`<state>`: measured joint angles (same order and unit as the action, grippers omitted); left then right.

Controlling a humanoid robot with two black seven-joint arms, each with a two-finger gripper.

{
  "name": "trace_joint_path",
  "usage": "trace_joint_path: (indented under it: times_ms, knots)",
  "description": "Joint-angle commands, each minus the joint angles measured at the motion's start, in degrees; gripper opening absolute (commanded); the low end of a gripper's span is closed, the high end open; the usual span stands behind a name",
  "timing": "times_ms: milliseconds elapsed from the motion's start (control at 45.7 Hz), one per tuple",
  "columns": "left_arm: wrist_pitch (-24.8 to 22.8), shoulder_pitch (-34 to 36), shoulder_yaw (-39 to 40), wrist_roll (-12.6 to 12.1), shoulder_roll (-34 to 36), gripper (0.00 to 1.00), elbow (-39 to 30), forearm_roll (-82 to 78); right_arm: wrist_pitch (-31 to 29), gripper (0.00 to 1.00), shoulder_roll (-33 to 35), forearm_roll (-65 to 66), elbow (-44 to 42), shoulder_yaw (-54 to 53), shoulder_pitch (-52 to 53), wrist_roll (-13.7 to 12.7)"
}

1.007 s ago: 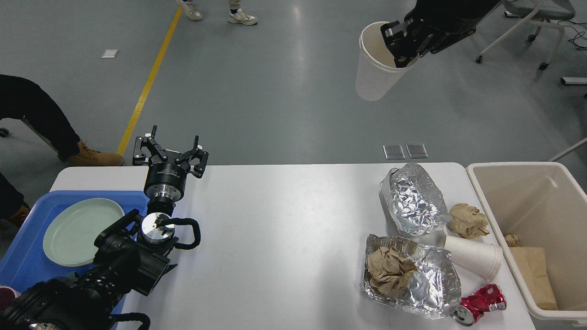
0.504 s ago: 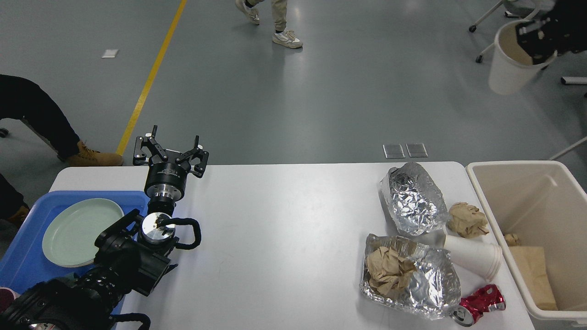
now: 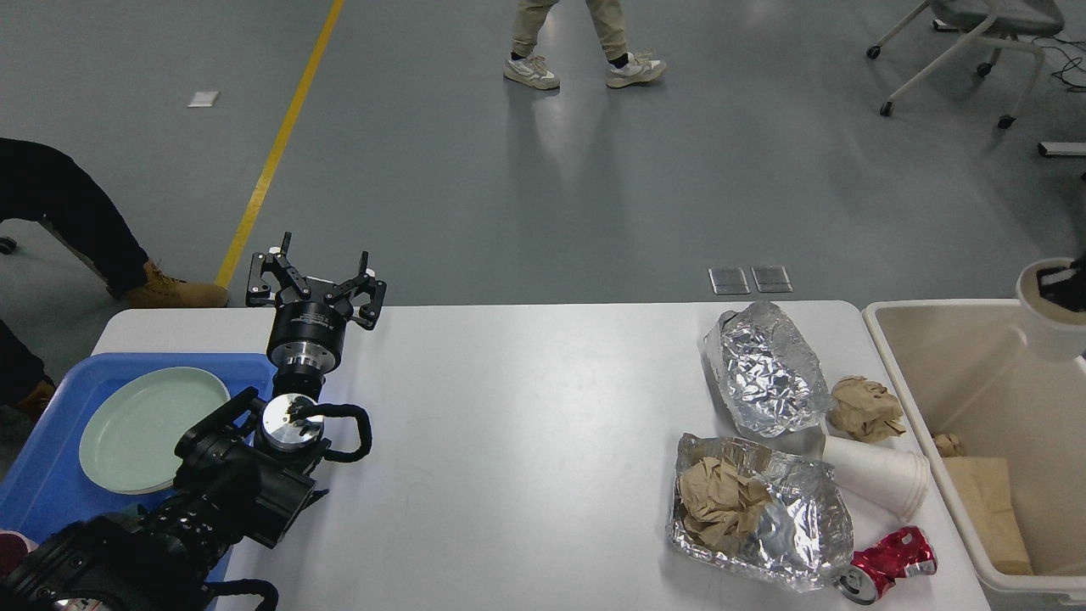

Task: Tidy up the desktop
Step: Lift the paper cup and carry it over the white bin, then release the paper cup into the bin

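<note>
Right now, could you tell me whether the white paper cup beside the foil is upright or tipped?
Tipped: the white paper cup lies on its side on the desktop.

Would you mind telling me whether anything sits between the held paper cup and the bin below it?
Nothing visible does: the paper cup hangs over the open beige bin, held by the right gripper at the frame edge.

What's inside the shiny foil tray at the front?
A crumpled brown paper ball sits inside the front foil tray. Whatever lies beneath the paper or under the foil's folded edges is hidden.
</note>
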<state>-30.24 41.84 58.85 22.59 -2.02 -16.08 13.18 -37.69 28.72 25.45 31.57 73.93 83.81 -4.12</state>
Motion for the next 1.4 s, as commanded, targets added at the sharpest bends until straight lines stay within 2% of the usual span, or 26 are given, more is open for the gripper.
trace_joint_path:
  times_ms: [0,110,241,438,854,1095,1139,1226,1314,1380]
  knots:
    - [0.0,0.0,-0.1,0.0,0.0,0.97,0.0,0.0,12.4,0.0,-0.1,0.0,-0.1,-0.3,-11.0,0.1]
    - [0.0,0.0,-0.1,0.0,0.0,0.97,0.0,0.0,19.7,0.0,0.0,0.2,-0.9,-0.4,-19.0,0.1]
    - [0.0,0.0,0.0,0.0,0.0,0.97,0.0,0.0,23.0,0.0,-0.8,0.5,-4.2,-0.7,-26.2,0.1]
    - [0.0,0.0,0.0,0.0,0.0,0.97,0.0,0.0,24.5,0.0,-3.3,0.4,-8.9,-3.3,-34.7,0.1]
    - [0.0,0.0,0.0,0.0,0.0,0.97,0.0,0.0,24.9,0.0,-7.1,0.2,-10.6,-4.8,-38.5,0.0]
    - [0.0,0.0,-0.1,0.0,0.0,0.97,0.0,0.0,24.9,0.01,-7.1,-0.4,-10.6,-6.7,-39.4,0.1]
    - [0.0,0.0,0.0,0.0,0.0,0.97,0.0,0.0,24.9,0.2,-7.1,-0.6,-10.7,-7.7,-39.4,0.1]
    - [0.0,0.0,0.0,0.0,0.0,0.97,0.0,0.0,24.9,0.49,-6.7,-0.8,-10.7,-10.1,-39.5,0.1]
    - [0.0,0.0,-0.1,0.0,0.0,0.97,0.0,0.0,24.9,0.65,-6.4,-0.8,-10.7,-11.0,-39.5,0.1]
    - [0.0,0.0,0.0,0.0,0.0,0.97,0.0,0.0,25.0,0.81,-5.6,-0.8,-10.8,-11.0,-39.1,0.1]
